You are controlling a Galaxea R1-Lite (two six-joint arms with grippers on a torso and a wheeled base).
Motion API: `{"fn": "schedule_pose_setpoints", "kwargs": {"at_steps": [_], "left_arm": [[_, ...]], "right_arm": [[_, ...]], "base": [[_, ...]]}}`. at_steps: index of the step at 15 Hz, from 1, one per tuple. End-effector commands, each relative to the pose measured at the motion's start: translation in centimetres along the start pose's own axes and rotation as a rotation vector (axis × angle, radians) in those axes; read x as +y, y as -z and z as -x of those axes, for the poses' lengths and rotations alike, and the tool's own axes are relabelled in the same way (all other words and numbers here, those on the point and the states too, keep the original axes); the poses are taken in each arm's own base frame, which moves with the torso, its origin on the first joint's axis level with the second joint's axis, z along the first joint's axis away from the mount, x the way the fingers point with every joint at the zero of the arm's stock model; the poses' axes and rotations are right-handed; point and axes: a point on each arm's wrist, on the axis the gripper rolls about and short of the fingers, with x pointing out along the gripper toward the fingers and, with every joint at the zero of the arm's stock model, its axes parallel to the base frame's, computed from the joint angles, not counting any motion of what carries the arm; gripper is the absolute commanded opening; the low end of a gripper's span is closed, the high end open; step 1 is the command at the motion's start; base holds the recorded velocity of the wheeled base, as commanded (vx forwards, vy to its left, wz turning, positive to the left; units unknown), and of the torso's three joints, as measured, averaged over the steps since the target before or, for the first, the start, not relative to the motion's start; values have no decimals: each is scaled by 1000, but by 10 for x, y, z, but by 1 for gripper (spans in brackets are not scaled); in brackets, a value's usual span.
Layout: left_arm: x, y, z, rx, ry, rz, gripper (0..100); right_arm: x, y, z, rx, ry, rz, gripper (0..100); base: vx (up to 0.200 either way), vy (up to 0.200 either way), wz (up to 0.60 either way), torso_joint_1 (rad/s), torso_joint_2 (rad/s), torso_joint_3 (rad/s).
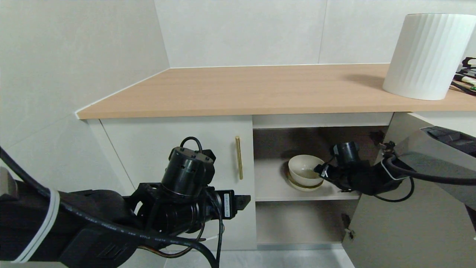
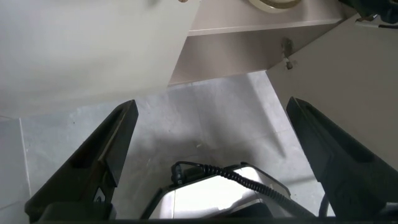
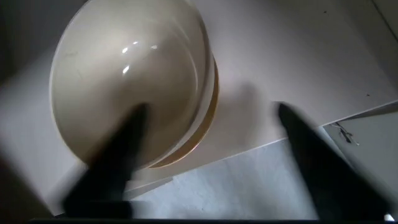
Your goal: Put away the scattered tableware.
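Cream bowl (image 1: 304,169) rests on a gold-rimmed plate (image 1: 303,186) on the open cabinet shelf (image 1: 268,183), apparently stowed. Right gripper (image 1: 322,171) sits beside it, jaws spread; left gripper (image 2: 211,106) hangs wide, idle.

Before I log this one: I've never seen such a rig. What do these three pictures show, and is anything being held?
It is a two-armed robot. The wide picture comes from a camera on its head; the other two from a camera on each wrist. A wooden counter carries a white ribbed container. Below, one cabinet door stands open, and on the shelf sits a white bowl on a gold-rimmed plate. The right hand is by the bowl's rim, open. The left hand hangs open and empty before the closed door. Nothing looks gripped.
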Motion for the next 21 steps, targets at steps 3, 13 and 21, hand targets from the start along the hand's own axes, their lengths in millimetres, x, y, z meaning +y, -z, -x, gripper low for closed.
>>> {"fn": "schedule_pose_setpoints", "kwargs": {"at_steps": [3,13,21], "left_arm": [[4,-11,11,-59,5,26,100],[58,-17,121,-236,-69,23,100],[60,-15,120,-237,-98,-4,100]], "right_arm": [[3,-4,30,20,-19,12,100],[-19,6,281,220,-330,355,100],[-34,18,312,195,-324,398,100]], "base": [[0,0,0,0,0,0],[0,0,0,0,0,0],[-50,0,0,0,0,1]]}}
